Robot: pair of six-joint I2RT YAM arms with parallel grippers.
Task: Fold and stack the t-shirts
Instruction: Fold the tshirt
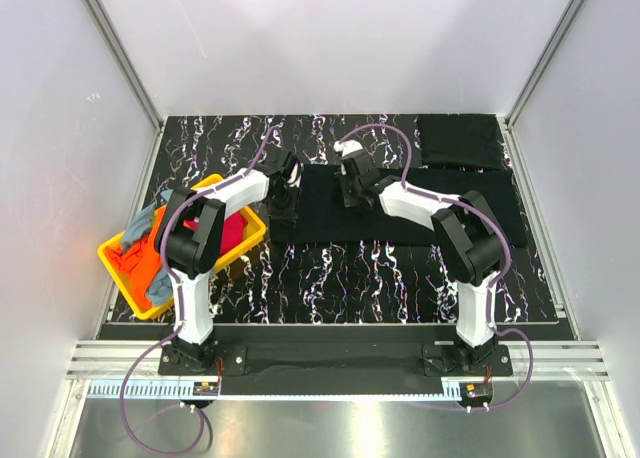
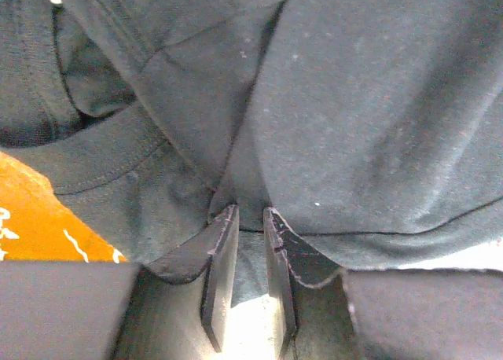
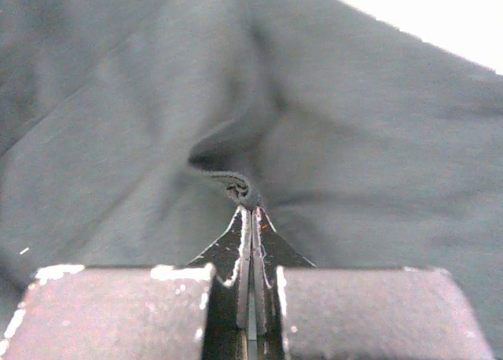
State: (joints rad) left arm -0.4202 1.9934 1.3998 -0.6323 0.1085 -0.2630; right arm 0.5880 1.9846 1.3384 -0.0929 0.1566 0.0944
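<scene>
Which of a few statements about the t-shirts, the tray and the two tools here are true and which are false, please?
1. The right tool is shut on a fold of the spread black t-shirt. True.
2. The yellow tray sits at the right of the table. False: it sits at the left.
3. An orange t-shirt lies in the tray. True.
4. The left tool hangs over the tray. False: it is at the spread black t-shirt's left edge, with cloth between its fingers.
5. A folded black t-shirt lies at the far right corner. True.
</scene>
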